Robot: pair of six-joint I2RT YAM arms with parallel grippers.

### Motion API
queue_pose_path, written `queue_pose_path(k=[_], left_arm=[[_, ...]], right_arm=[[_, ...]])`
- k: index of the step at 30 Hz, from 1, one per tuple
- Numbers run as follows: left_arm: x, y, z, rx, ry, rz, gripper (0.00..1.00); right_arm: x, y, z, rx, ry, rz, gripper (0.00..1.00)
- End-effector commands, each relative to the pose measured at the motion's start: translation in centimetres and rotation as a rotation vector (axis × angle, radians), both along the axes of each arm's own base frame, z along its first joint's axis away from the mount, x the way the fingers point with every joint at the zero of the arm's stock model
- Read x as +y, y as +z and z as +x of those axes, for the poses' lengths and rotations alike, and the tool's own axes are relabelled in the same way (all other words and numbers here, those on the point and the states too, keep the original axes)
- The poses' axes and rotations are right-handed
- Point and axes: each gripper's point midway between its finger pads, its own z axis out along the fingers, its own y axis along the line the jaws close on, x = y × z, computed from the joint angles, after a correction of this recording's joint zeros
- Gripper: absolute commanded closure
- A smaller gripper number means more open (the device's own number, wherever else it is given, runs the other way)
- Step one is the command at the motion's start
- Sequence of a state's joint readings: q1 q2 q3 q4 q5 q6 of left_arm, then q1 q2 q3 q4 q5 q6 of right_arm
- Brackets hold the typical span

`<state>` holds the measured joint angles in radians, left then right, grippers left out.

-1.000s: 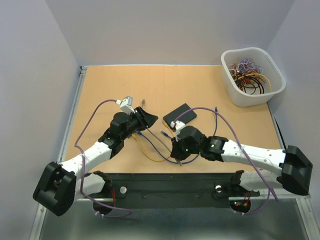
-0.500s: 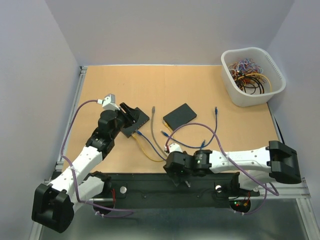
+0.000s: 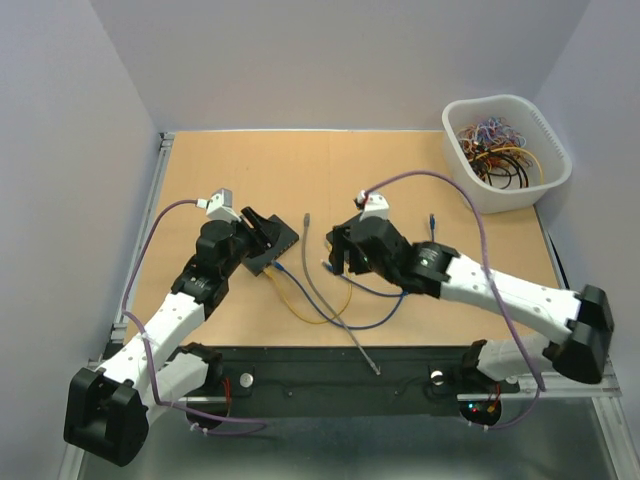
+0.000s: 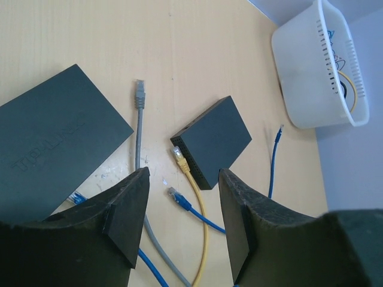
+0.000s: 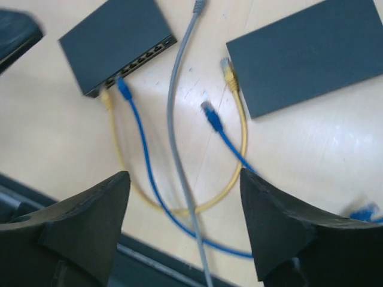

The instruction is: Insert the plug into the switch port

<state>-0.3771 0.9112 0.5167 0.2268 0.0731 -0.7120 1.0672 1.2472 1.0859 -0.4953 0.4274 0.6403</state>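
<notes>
A black switch (image 5: 116,42) (image 4: 54,143) (image 3: 283,243) lies left of centre, its port row holding a yellow and a blue plug. A second black switch (image 5: 311,54) (image 4: 212,140) lies to its right, hidden under my right arm in the top view. Loose between them are a yellow plug (image 5: 226,69) (image 4: 178,156), a blue plug (image 5: 207,109) (image 4: 173,194) and a grey plug (image 4: 140,89) (image 3: 307,217). My left gripper (image 4: 182,179) (image 3: 258,222) hovers open over the first switch's back edge. The right gripper (image 5: 184,176) (image 3: 340,250) is open above the cables, holding nothing.
A white basket (image 3: 505,150) (image 4: 317,66) of coloured cables stands at the back right. The grey cable (image 3: 345,320) runs down to the black front rail (image 3: 330,380). Another blue cable end (image 3: 431,218) lies right of the second switch.
The right arm swung from the front rail back over the second switch, and its jaws went from shut to open. The grey cable now stretches to the rail. The left arm drew back left, then stayed.
</notes>
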Motion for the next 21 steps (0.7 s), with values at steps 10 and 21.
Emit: queue_pose_path(k=[10, 21], left_arm=[[0.1, 0.8, 0.1, -0.062, -0.025, 0.005, 0.4], [0.4, 0.4, 0.1, -0.067, -0.03, 0.015, 0.4]], right_arm=[[6.8, -5.1, 15.2, 0.059, 0.031, -0.049, 0.4], [9.9, -12.0, 20.0, 0.156, 0.044, -0.067, 0.48]])
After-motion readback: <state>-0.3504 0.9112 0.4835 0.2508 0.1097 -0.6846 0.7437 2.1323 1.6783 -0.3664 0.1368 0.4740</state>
